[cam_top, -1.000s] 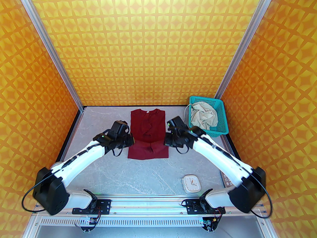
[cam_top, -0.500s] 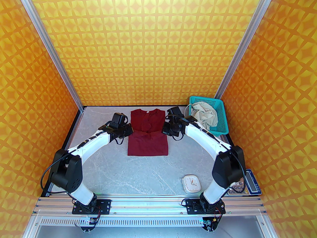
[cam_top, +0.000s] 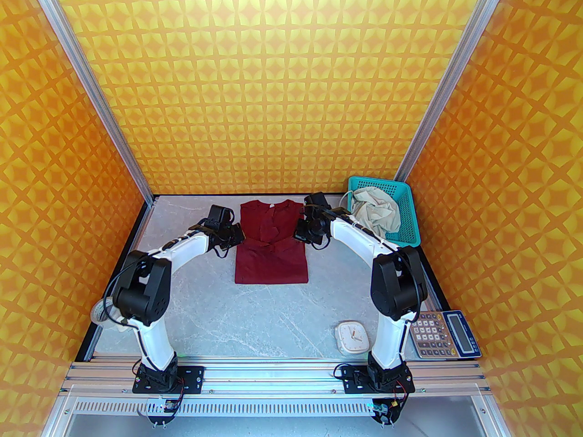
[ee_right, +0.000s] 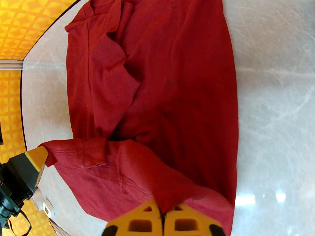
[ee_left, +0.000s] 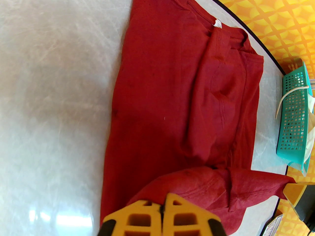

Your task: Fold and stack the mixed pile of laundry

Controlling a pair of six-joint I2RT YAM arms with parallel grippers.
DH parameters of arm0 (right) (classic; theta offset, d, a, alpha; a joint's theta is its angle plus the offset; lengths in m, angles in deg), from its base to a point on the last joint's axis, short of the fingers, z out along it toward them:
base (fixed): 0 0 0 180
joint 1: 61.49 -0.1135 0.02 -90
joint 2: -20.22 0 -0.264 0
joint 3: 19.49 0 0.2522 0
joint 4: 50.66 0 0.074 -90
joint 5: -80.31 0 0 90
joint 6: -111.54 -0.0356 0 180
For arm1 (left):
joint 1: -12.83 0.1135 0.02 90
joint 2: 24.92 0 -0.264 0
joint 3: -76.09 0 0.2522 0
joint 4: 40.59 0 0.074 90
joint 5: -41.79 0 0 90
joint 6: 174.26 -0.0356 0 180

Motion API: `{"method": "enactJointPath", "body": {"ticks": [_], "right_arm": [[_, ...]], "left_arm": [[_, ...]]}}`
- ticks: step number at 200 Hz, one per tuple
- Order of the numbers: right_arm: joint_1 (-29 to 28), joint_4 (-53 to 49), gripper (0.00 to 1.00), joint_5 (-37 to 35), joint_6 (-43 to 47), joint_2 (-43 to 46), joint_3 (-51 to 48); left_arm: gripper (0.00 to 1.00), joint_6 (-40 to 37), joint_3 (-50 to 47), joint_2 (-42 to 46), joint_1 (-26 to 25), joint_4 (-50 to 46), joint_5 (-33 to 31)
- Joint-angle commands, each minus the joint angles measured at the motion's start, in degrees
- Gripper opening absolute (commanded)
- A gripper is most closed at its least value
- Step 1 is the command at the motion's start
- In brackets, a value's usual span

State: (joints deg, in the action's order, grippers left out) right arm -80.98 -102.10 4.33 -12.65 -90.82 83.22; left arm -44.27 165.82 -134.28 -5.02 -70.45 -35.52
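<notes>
The dark maroon-red shirt (cam_top: 272, 262) lies flat at the far middle of the table, collar toward the back wall. Its near hem is lifted and doubled back over the body. My left gripper (cam_top: 240, 236) is shut on the hem's left corner, and the yellow fingers (ee_left: 147, 215) pinch the red cloth (ee_left: 172, 95). My right gripper (cam_top: 300, 235) is shut on the hem's right corner (ee_right: 163, 214), above the shirt body (ee_right: 172, 82). The cream-beige shorts (cam_top: 375, 210) lie crumpled in the teal basket (cam_top: 406, 230), with a drawstring hanging over its rim.
The basket stands at the far right corner, close to my right arm. A white clock (cam_top: 352, 336) and a calculator (cam_top: 444, 335) lie near the front right. A roll of tape (cam_top: 101, 312) sits at the left edge. The marble tabletop (cam_top: 255, 317) stretches bare in front of the shirt.
Both grippers have carried the shirt's hem away from the near edge toward the collar, so the fold line has moved back. Both arms have risen and reached farther in.
</notes>
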Motion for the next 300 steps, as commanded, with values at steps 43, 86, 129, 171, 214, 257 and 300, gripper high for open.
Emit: {"method": "enactJointPath", "body": {"ticks": [43,86,129,171,214,257,300], "right_arm": [[4.15,15.10,0.34,8.42,-3.58,-6.01,-3.32],[7.70,32.42,0.45,13.90,-11.71,-5.65,-8.44],[7.48,33.59,0.51,10.37,-10.03,5.97,-19.23],[-0.12,38.28,0.60,9.10,-13.57,9.08,-27.37],[-2.14,42.24,0.69,9.66,-17.77,3.06,-25.90],[-2.13,41.43,0.71,8.67,-18.27,-2.67,-19.38],[-0.97,41.45,0.70,7.36,-19.67,-7.10,-12.81]], "left_arm": [[0.42,0.03,2.12,-4.00,3.45,4.37,3.33],[0.53,-2.45,1.83,-2.80,7.00,5.29,6.15],[0.55,-8.01,-3.00,8.62,5.38,-1.02,6.04],[0.60,-5.88,-9.15,11.13,-0.79,0.65,7.61],[0.64,-2.25,-7.74,6.88,-3.19,2.41,7.61],[0.73,-0.86,-5.55,2.86,-3.69,2.97,7.18],[0.74,-1.30,-0.35,-2.05,-3.61,2.01,5.71]]}}
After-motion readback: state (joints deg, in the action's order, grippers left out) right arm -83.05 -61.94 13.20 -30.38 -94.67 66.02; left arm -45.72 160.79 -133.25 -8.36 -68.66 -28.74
